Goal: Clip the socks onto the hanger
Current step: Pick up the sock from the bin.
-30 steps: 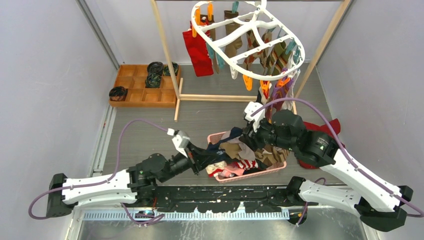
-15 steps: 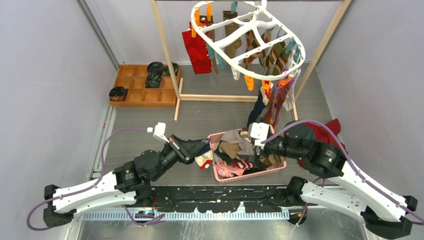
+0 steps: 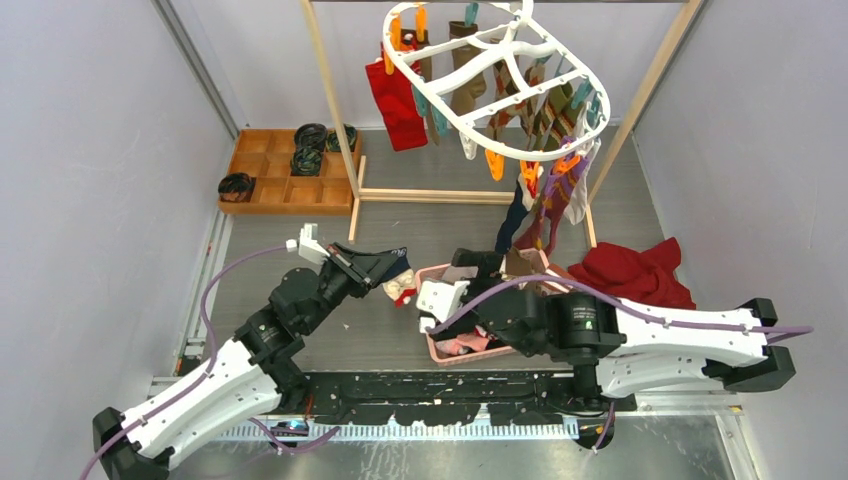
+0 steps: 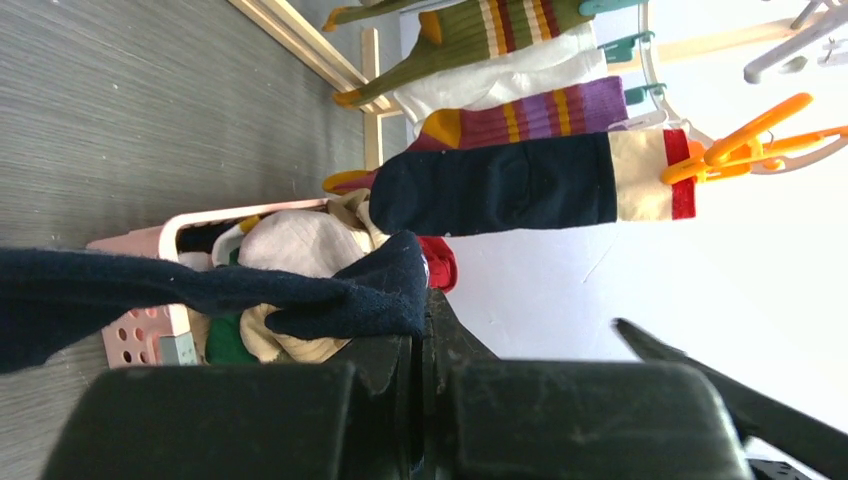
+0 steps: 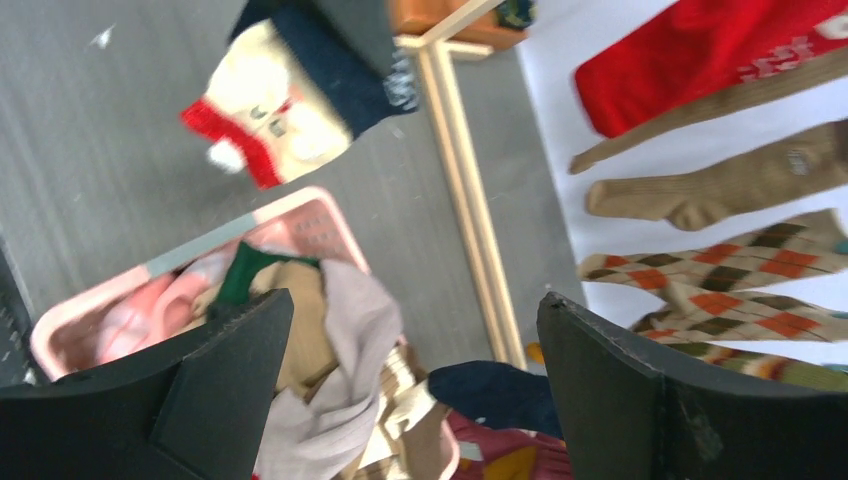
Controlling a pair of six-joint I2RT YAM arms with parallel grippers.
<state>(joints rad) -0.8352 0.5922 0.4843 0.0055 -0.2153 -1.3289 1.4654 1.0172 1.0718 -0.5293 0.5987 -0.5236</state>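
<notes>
hanger [image 3: 430, 93] at 12 o'clock in top view, socks [image 3: 395, 100] pegged under its rim. pink basket [image 3: 432, 271] just below centre, heaped with more socks. left gripper [image 3: 383, 268] at 9 o'clock of the basket, pinched on a navy sock [image 3: 398, 284] with cream and red cuff, held clear of the basket. red cloth [image 3: 635, 272] on the table at 3 o'clock of the basket.

left wrist view: jaws clamped tight on the navy sock's fold. second navy sock [image 4: 500, 185] at 1 o'clock, hung from an orange peg [image 4: 745, 140].

right wrist view: right gripper [image 5: 415, 300] spread wide, holding nothing. basket at 7 o'clock below it. argyle socks [image 5: 720, 255] hanging at 3 o'clock.
</notes>
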